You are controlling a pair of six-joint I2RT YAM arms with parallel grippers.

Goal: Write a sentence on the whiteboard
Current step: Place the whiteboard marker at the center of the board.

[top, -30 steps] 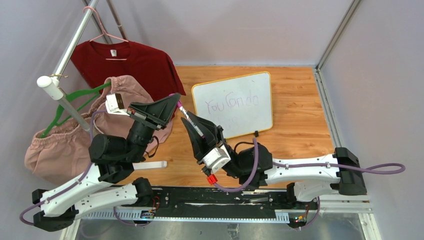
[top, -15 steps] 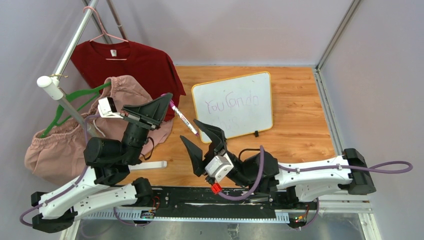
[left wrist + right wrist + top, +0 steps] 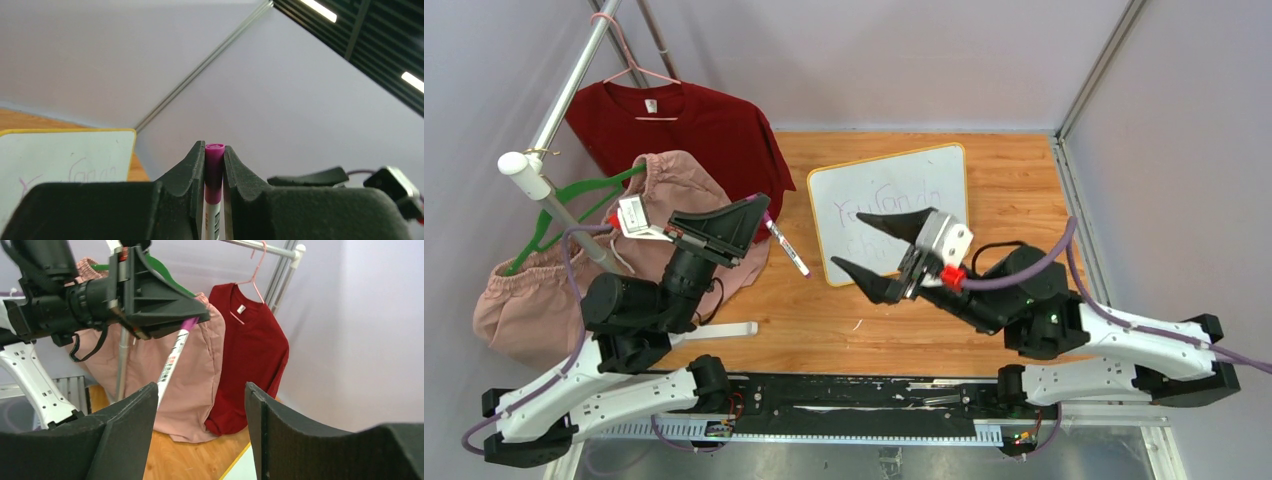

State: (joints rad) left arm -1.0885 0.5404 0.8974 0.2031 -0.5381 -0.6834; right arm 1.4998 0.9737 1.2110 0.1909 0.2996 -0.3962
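Left hand was clamped on the purple end of marker; marker slanted down left of whiteboard. Right hand was open, empty, above whiteboard's near-left corner. Whiteboard sat on worktop, sentence faint purple.

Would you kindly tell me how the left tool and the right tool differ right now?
The left tool is shut on the marker; the right tool stands wide open and empty. The left tool sits off the whiteboard, by the pink garment; the right tool hovers over the whiteboard's near-left corner. Both are black and wedge-shaped.
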